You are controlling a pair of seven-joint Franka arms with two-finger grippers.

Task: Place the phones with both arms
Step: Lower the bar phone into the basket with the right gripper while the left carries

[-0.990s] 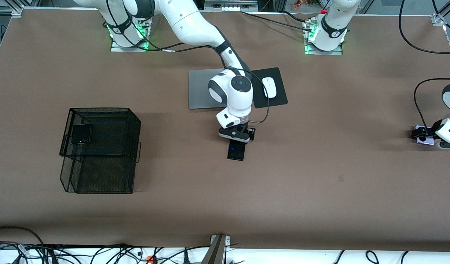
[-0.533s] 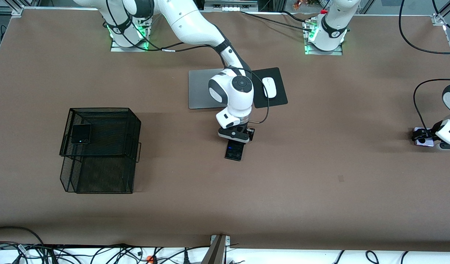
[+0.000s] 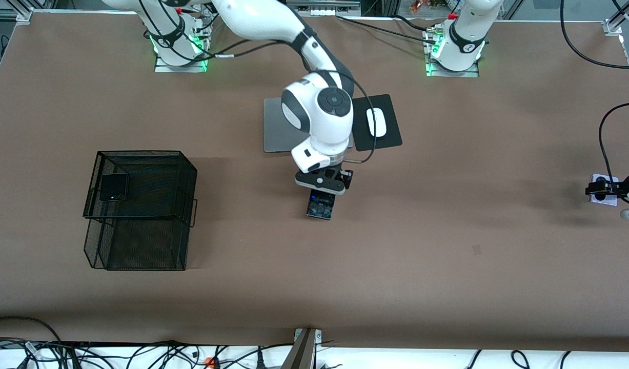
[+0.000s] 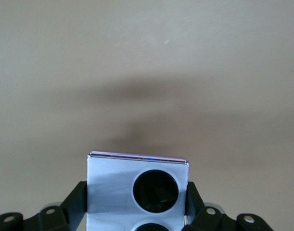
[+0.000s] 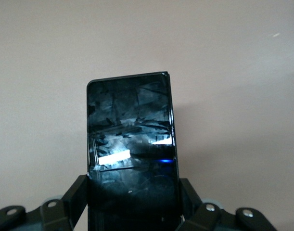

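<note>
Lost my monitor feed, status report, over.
Right tool shut on long black phone, lifted. Left tool shut on lavender phone. Nothing in the way.

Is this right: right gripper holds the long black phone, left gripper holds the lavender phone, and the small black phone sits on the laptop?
Not quite. The front view shows the small black phone on top of the wire basket, not the laptop. The rest holds: right gripper grips the long black phone, left gripper the lavender phone.
</note>
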